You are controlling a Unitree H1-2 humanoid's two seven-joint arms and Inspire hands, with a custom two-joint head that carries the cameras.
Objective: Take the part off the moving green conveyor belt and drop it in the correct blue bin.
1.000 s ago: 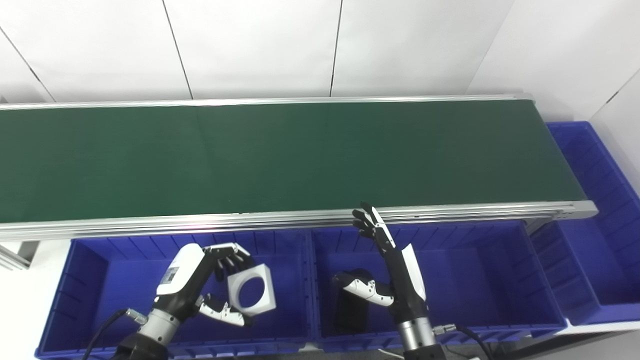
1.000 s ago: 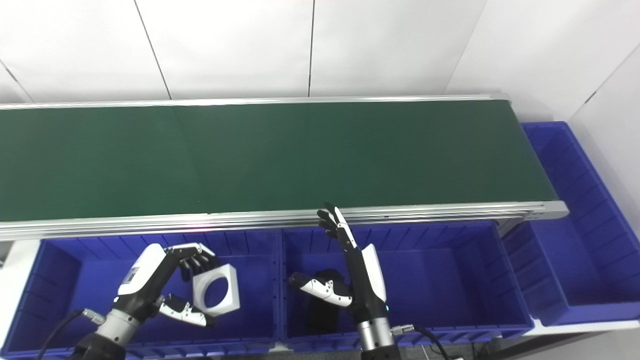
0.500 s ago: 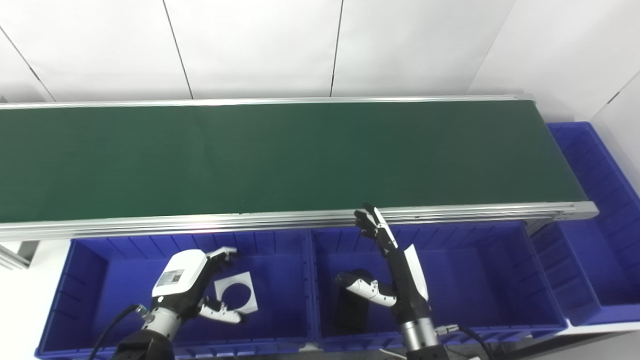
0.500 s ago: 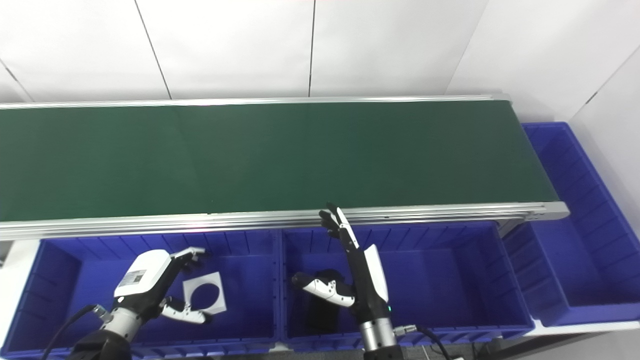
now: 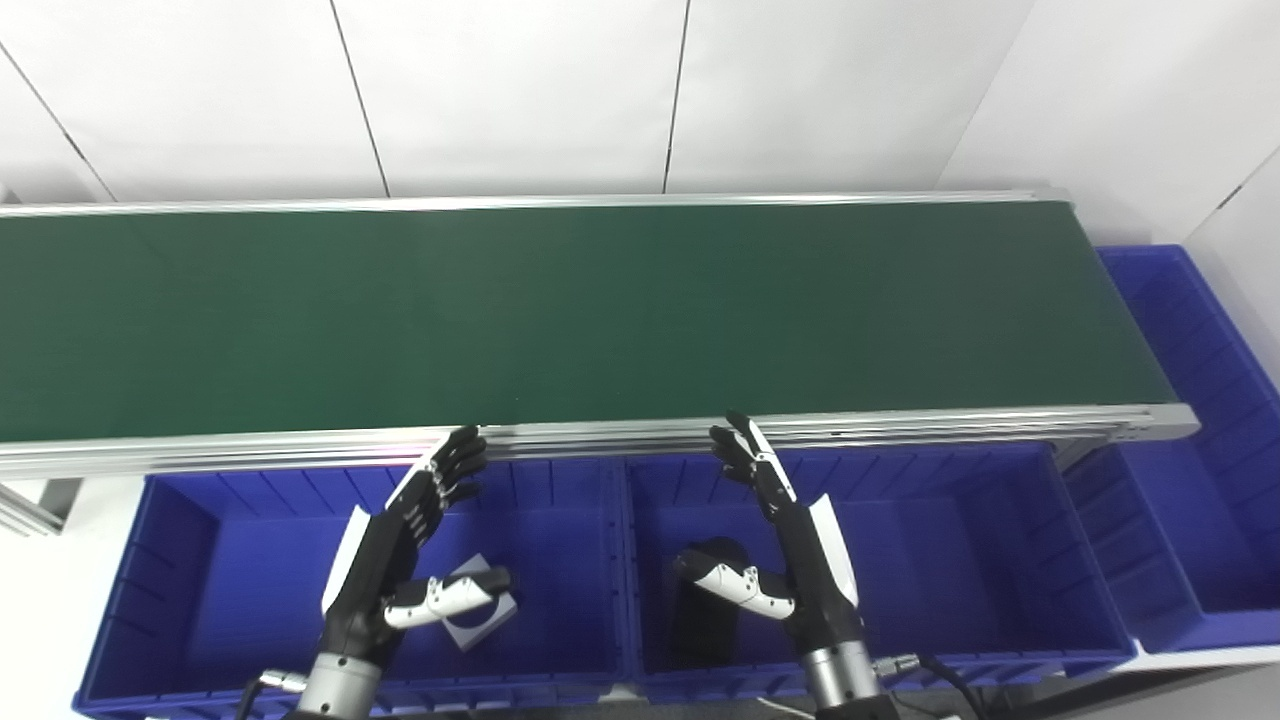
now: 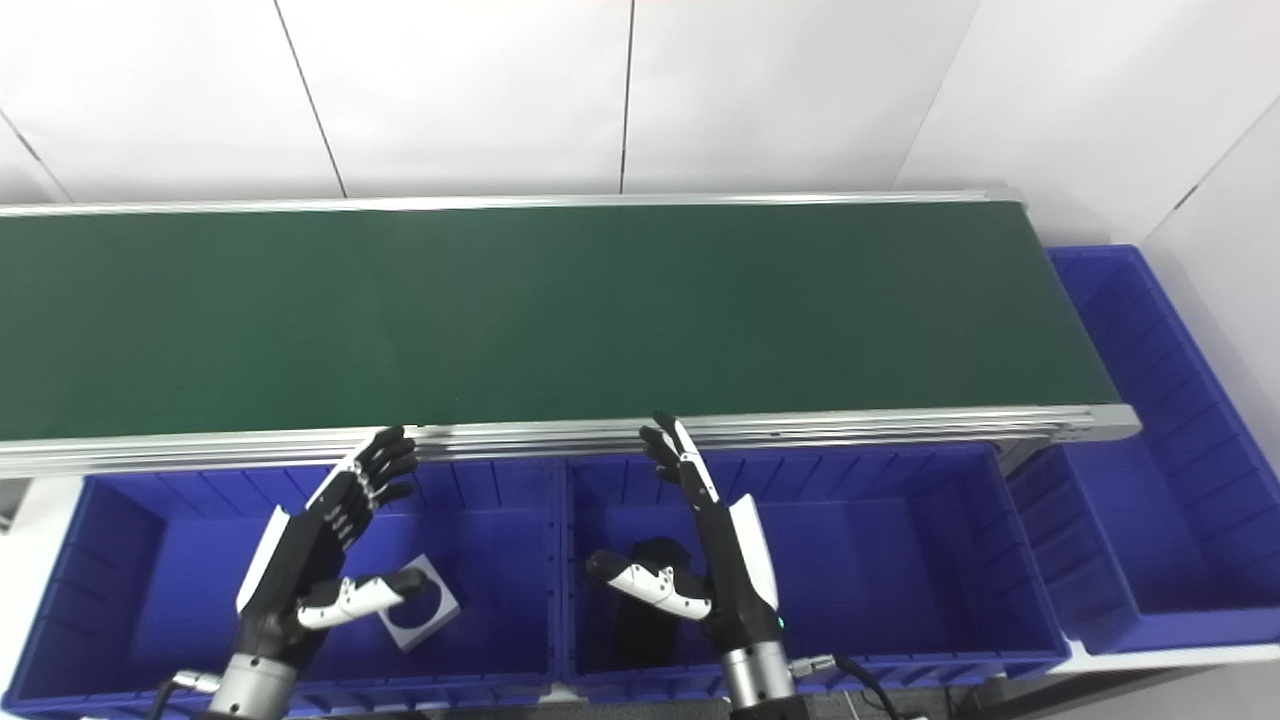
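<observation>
The white square part with a round hole (image 5: pixel 480 621) lies on the floor of the left blue bin (image 5: pixel 200 560), partly behind my left thumb; it also shows in the right eye view (image 6: pixel 420 612). My left hand (image 5: pixel 400 560) is open and empty, fingers pointing up toward the belt rail. My right hand (image 5: pixel 790 550) is open and empty over the middle blue bin (image 5: pixel 950 560). A black part (image 5: pixel 705 610) lies in the middle bin behind the right thumb. The green conveyor belt (image 5: pixel 560 310) carries nothing.
A third blue bin (image 5: pixel 1200 440) stands at the belt's right end. The belt's aluminium front rail (image 5: pixel 600 435) runs just above the bins, close to both sets of fingertips. White wall panels are behind the belt.
My left hand let go of the white part, which dropped onto the floor of the left bin. The hand then opened and rose with its fingers up. The right hand barely moved.
</observation>
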